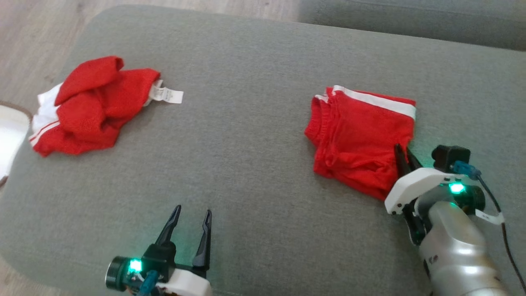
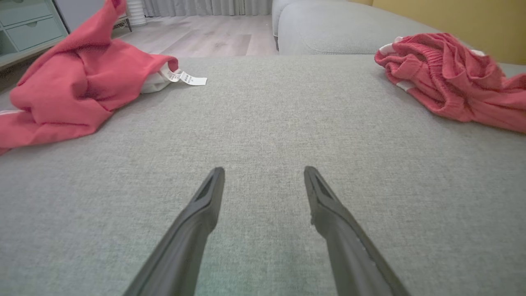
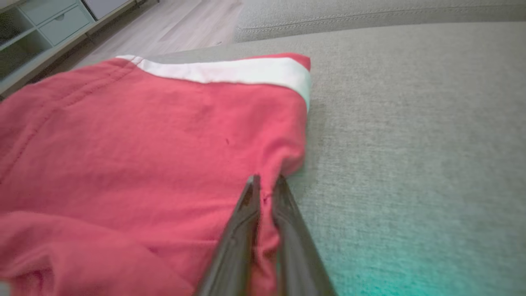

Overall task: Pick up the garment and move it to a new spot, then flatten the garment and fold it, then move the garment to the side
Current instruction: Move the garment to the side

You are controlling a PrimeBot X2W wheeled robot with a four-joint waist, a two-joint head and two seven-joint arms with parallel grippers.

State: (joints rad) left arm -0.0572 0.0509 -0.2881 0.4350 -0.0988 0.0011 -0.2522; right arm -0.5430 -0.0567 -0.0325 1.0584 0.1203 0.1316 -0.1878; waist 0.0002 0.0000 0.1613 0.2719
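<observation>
Look at the big grey cloth sofa cushion (image 1: 246, 144). Your folded red cloth shorts with a white stripe (image 1: 361, 135) lie flat on it, out at 3 o'clock in the head view. The white stripe runs along the far edge, at 12 o'clock on the shorts.

Your right claw (image 1: 402, 149) sits at the 5 o'clock corner of the shorts. In the right wrist view, the right claw (image 3: 267, 181) has its two dark fingers pressed close together, with a bit of the red hem of the shorts (image 3: 144, 144) pinched between them. The shorts rest on the cushion.

Your left claw (image 1: 193, 210) is at 6 o'clock, low over bare cushion. Its fingers stand wide apart and hold nothing. In the left wrist view, the left claw (image 2: 264, 170) points across the cushion, with the shorts (image 2: 452, 78) far off at 2 o'clock.

A second, crumpled red cloth garment (image 1: 90, 107) lies in a heap at 10 o'clock, well apart from the shorts. A small white paper-like label (image 1: 166, 94) sticks out of it at 3 o'clock.
</observation>
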